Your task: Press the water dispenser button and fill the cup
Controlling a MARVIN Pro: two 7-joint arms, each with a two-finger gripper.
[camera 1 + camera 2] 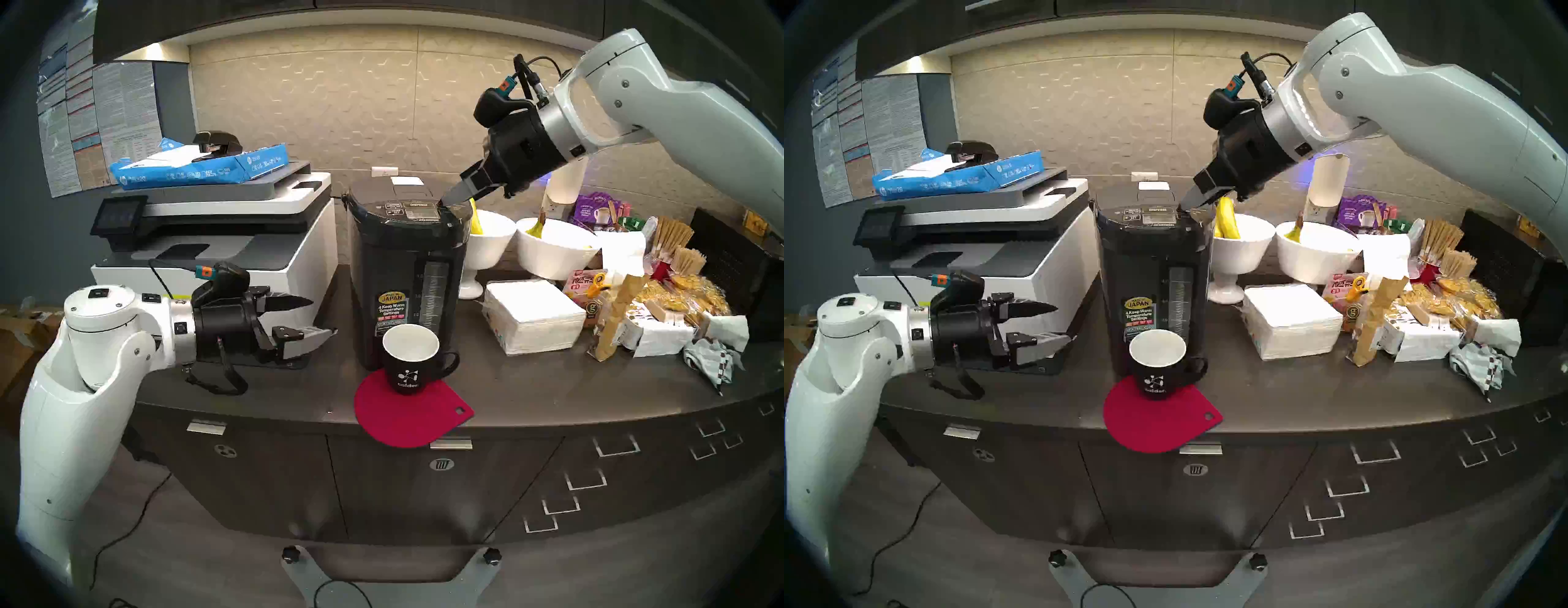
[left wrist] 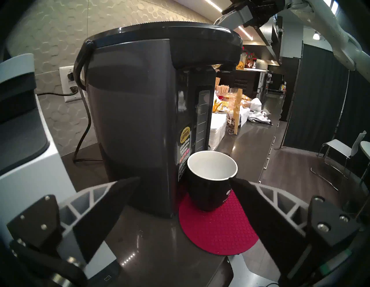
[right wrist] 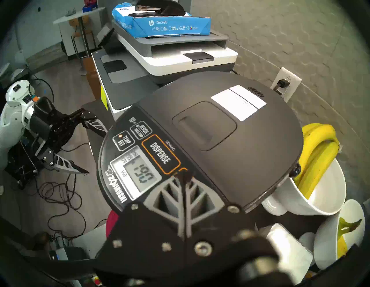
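Observation:
The dark grey water dispenser stands mid-counter, beside the printer. Its wide DISPENSE button is uncovered on the top panel. My right gripper is shut with nothing in it. Its tip rests on the panel just past the button's end, over a smaller orange-outlined key. In the head view the right gripper slants down from the right. The black cup with a white inside stands empty on a red mat, against the dispenser's front. My left gripper hangs open left of the cup, apart from it.
The red mat overhangs the counter's front edge. A white and grey printer carries a blue paper ream. White footed bowls with bananas, a stack of napkins and snack packets crowd the counter's right side.

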